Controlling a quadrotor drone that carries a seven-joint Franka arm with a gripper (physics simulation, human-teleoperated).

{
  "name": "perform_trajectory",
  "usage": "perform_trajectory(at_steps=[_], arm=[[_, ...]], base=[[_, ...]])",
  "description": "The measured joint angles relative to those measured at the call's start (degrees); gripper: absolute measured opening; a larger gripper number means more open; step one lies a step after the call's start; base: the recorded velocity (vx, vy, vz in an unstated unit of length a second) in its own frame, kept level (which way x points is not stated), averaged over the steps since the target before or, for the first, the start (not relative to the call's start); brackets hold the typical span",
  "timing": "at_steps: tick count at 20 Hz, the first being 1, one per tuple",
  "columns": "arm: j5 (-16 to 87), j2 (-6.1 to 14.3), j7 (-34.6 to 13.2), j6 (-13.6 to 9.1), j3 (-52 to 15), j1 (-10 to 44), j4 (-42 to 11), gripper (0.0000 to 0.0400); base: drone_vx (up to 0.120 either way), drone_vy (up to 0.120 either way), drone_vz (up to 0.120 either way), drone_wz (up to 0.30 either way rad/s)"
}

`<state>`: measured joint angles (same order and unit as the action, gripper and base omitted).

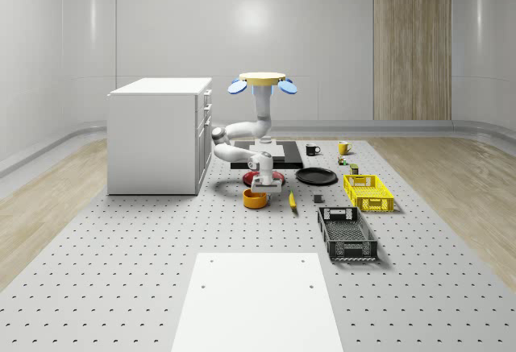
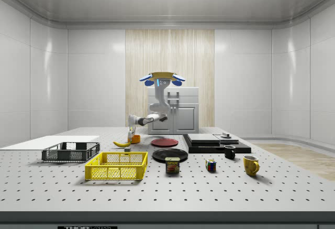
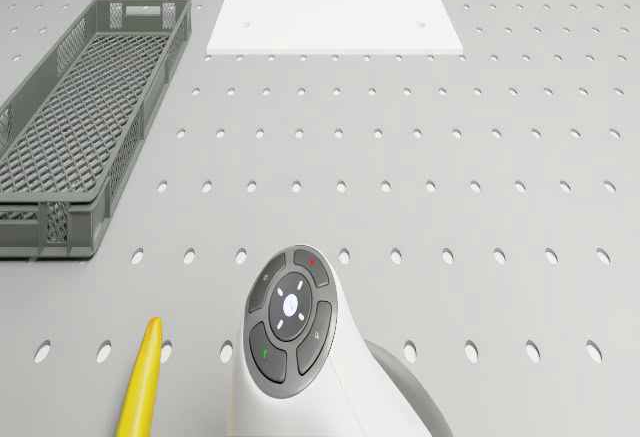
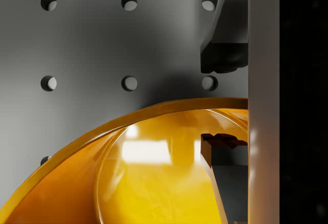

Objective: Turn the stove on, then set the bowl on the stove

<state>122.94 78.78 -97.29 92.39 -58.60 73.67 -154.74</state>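
Taking the yellow crate (image 1: 368, 192) as landmark on the perforated bench (image 1: 121, 247): the dark grey crate (image 1: 347, 233) lies just nearer the whole-scene camera, the black plate (image 1: 316, 176) sits beside it toward the white cabinet (image 1: 160, 134), and a banana (image 1: 292, 200) lies next to the orange bowl. Behind it stand a yellow mug (image 1: 343, 147) and a black mug (image 1: 312, 150). A red plate (image 1: 264, 178) lies beyond the black plate.

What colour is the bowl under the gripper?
The bowl is orange-yellow, shown best in the wrist view; the gripper straddles its rim.
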Motion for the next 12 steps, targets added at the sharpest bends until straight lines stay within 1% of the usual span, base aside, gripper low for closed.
perform_trajectory(at_steps=[3,6,9,12], arm=[[0.04,-0.09,0.06,-0.08,0.01,-0.07,0.00,0.0125],[-0.45,-0.13,0.07,-0.51,-0.55,-0.25,-0.36,0.0112],[-1.69,-0.09,-0.01,-1.38,-1.91,-0.56,-1.17,0.0105],[-2.66,-0.05,-0.08,-2.00,-2.96,-0.76,-1.74,0.0103]], base=[[0.000,0.000,0.000,0.000],[0.000,0.000,0.000,0.000],[0.000,0.000,0.120,0.000],[-0.107,0.107,0.120,0.000]])
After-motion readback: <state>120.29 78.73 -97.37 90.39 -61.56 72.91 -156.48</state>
